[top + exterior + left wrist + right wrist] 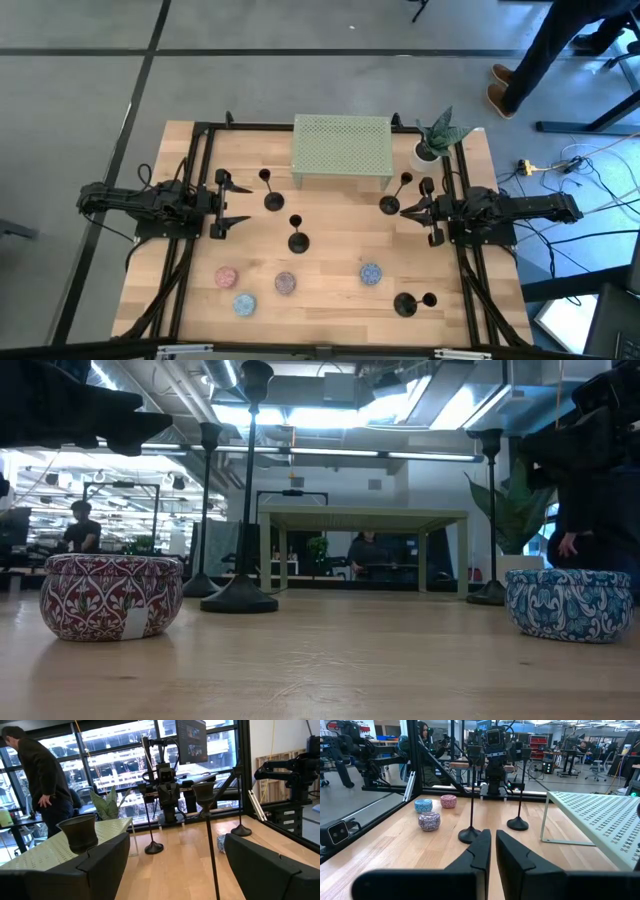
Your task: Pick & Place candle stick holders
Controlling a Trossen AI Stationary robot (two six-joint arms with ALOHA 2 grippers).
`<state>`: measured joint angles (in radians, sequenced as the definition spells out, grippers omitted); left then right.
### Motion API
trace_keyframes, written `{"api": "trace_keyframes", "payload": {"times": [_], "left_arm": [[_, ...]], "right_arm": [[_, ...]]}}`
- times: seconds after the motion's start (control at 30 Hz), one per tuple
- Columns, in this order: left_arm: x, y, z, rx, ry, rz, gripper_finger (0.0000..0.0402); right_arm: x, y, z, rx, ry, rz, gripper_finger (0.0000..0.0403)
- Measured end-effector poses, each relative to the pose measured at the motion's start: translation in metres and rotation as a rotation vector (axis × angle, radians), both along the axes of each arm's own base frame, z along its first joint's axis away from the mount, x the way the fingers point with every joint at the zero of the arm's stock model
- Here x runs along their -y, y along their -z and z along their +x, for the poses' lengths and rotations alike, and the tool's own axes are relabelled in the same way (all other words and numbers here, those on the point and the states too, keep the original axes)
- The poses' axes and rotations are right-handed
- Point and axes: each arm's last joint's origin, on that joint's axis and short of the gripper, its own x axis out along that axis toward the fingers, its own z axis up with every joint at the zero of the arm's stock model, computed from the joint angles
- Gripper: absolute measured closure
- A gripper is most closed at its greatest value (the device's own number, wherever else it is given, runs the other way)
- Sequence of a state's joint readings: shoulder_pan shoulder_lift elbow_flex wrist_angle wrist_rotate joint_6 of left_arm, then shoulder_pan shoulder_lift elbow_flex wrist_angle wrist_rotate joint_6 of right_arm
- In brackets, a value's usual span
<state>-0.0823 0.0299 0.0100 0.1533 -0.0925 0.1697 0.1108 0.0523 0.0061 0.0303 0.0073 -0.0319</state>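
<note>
Four holders stand on the table; the nearest-left one (273, 201) is just right of the left gripper (222, 203), whose jaws are spread and empty. Its thin stem should be centred between the fingers before closing. The right gripper (424, 211) is clenched on nothing.

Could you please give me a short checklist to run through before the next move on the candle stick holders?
1. Left gripper open, ready to grasp: ok.
2. Right gripper shut and holding nothing: ok, but it must open before any pick.
3. Four candle stick holders upright: ok, near the left gripper, mid-table, by the green rack, and at the front right.
4. Tins clear of the holders: ok; pink, light blue, purple, blue sit apart.
5. Drop-off spot: cannot tell.
</note>
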Motion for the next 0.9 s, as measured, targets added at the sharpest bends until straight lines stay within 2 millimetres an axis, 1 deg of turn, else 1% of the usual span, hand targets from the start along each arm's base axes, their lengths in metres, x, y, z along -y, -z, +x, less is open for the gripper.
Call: {"api": "trace_keyframes", "payload": {"times": [0.8, 0.9], "left_arm": [[0.0000, 0.0000, 0.0000, 0.000, 0.000, 0.000, 0.0080], [0.0000, 0.0001, 0.0000, 0.000, 0.001, 0.000, 0.0080]], "right_arm": [[0.0000, -0.0002, 0.0000, 0.002, 0.000, 0.001, 0.0370], [0.0000, -0.0002, 0.0000, -0.004, 0.001, 0.055, 0.0370]]}}
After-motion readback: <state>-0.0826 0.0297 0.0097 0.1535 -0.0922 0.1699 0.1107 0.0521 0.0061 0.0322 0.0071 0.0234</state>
